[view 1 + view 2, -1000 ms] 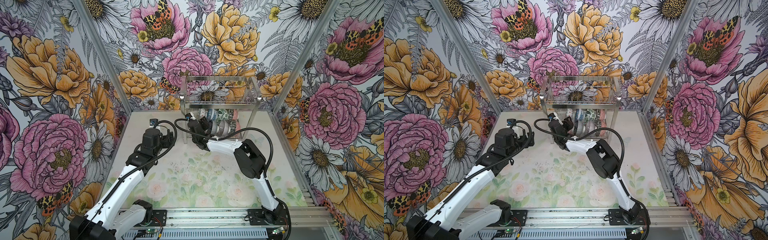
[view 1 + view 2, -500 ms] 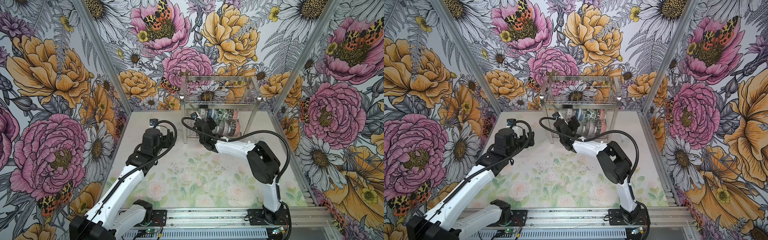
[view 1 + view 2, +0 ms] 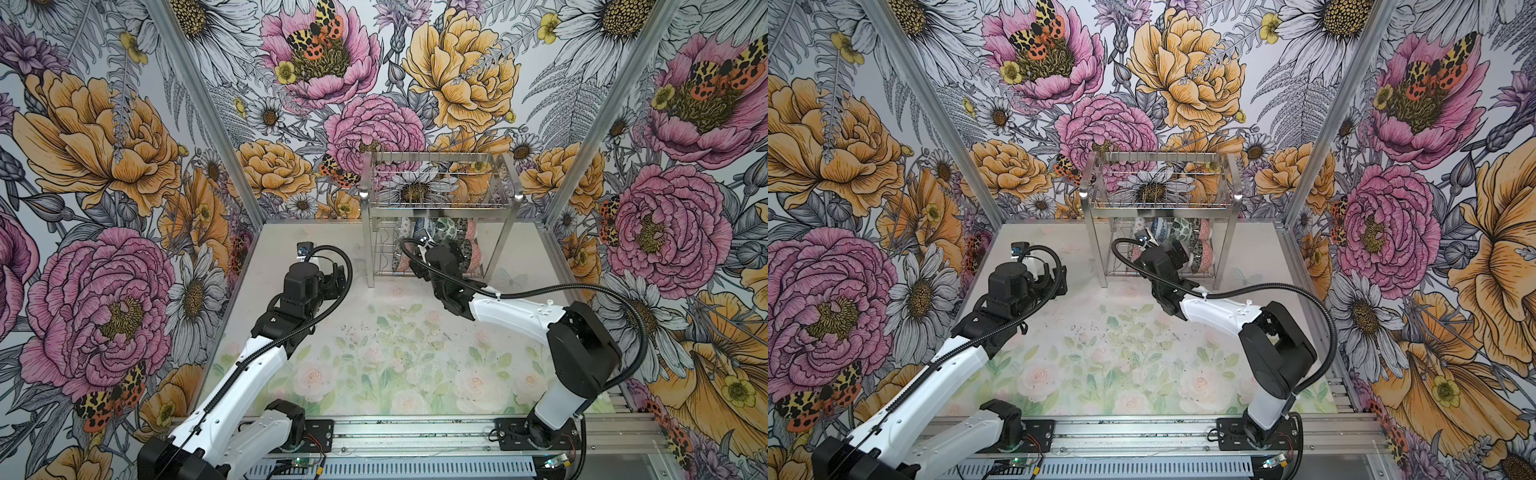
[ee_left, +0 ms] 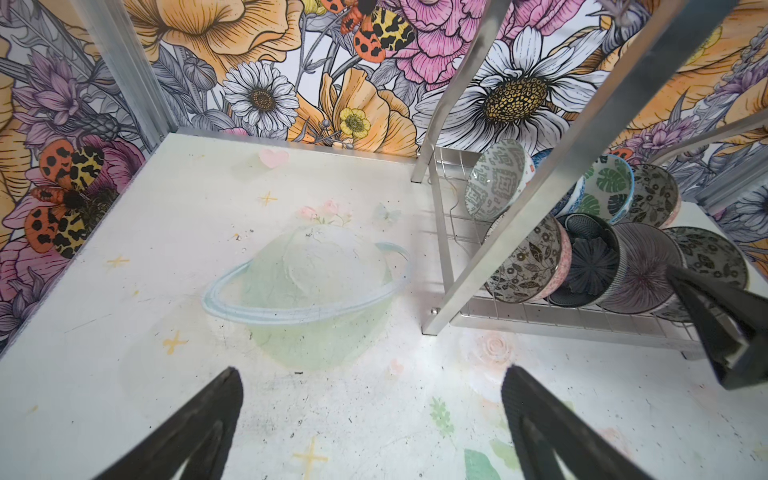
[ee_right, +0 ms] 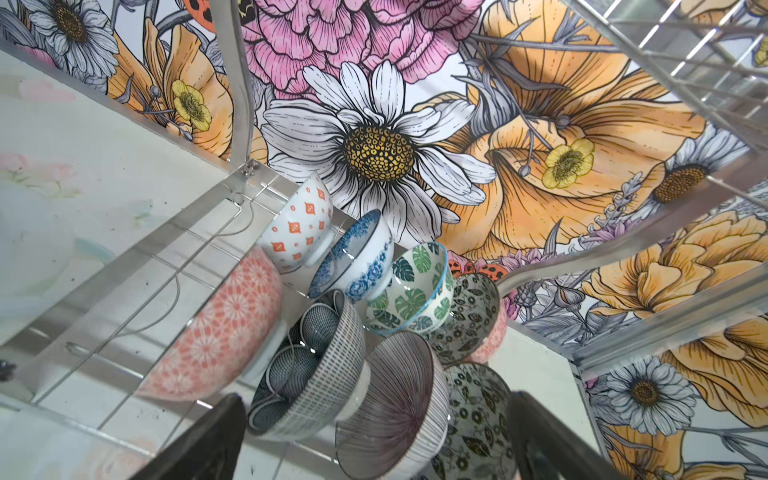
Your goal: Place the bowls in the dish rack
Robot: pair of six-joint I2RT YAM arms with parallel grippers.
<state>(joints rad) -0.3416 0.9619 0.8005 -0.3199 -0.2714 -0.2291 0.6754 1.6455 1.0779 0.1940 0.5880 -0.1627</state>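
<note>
1. While the right gripper (image 5: 376,419) sits at the front of the rack's (image 3: 436,203) lower shelf, its fingers are spread wide and pinch nothing.
2. The bowls (image 4: 594,266) that show all stand on edge on that lower shelf, in two leaning rows, with their openings turned toward the left arm's side. The upper basket holds none.
3. Key relation: the striped bowl (image 5: 395,395) lies straight ahead of the right fingers, just past the tips and between them in the right wrist view. Its rim stands upright, so its flat face runs along the line of reach. Whether either finger touches it cannot be told.
4. The left gripper (image 4: 372,374) hovers over the table (image 3: 374,353) with its fingers spread and empty. It is near the rack's front left leg but apart from it.
5. The right arm is much the nearer to the bowls.
6. Judgement: no bowl shows on the table, so loading looks done or nearly so. The next move is probably a straight pull-back of the right gripper. The risk is a finger clipping the striped bowl and tipping its row.
</note>
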